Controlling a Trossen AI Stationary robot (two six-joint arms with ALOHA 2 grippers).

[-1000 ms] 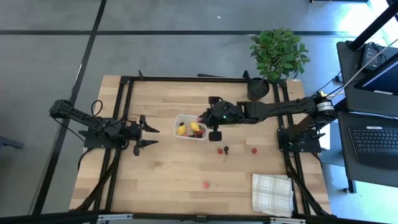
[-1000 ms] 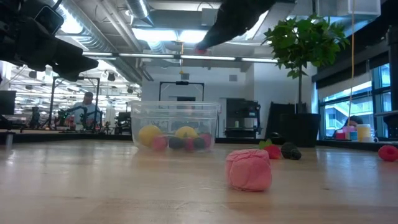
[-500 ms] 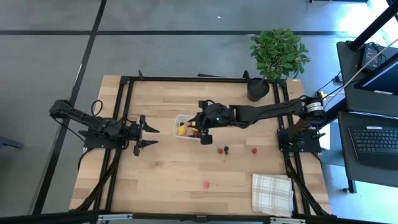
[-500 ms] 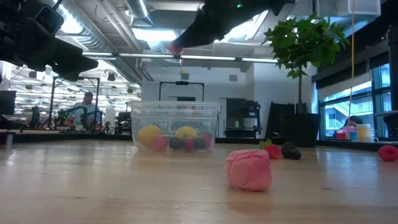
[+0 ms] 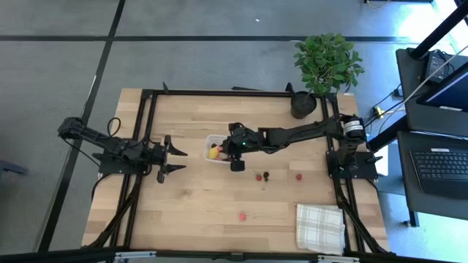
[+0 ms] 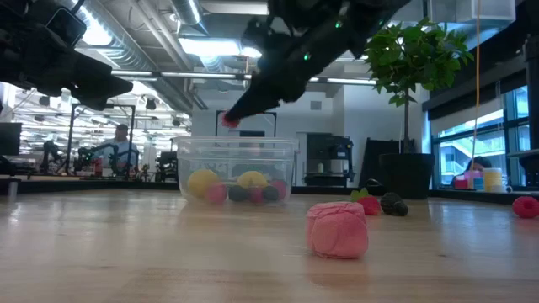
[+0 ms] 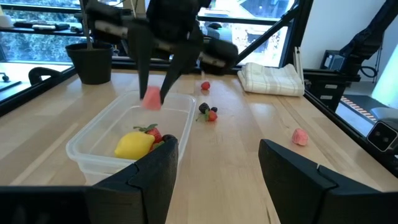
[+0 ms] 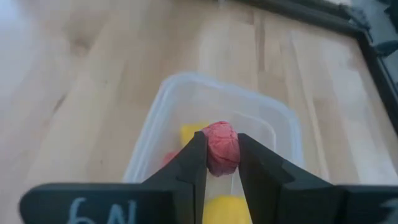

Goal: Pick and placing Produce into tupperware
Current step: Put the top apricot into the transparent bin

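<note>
Here the right gripper (image 8: 222, 163) pinches a pink berry (image 8: 222, 147) between its fingertips, above the open tub (image 5: 217, 150), which sits near the middle of the high view. In the low view the berry (image 6: 228, 122) hangs just over the tub's (image 6: 238, 171) rim, centre-left of the frame. Inside the tub lie two lemons (image 6: 202, 182) and a few red and dark berries (image 6: 253, 194).

More fruit lies loose on the table (image 5: 197, 212): a pink piece (image 6: 337, 229) in the low view's foreground, a red one and a dark one (image 5: 262, 175) just right of the tub in the high view, another red one (image 5: 298, 176) further right, and one (image 5: 242, 216) lower down.

The left gripper (image 5: 172, 156) waits at centre-left of the high view, fingers spread and holding nothing. A cloth (image 5: 320, 227) lies at lower right, a plant (image 5: 325, 66) at upper right.
</note>
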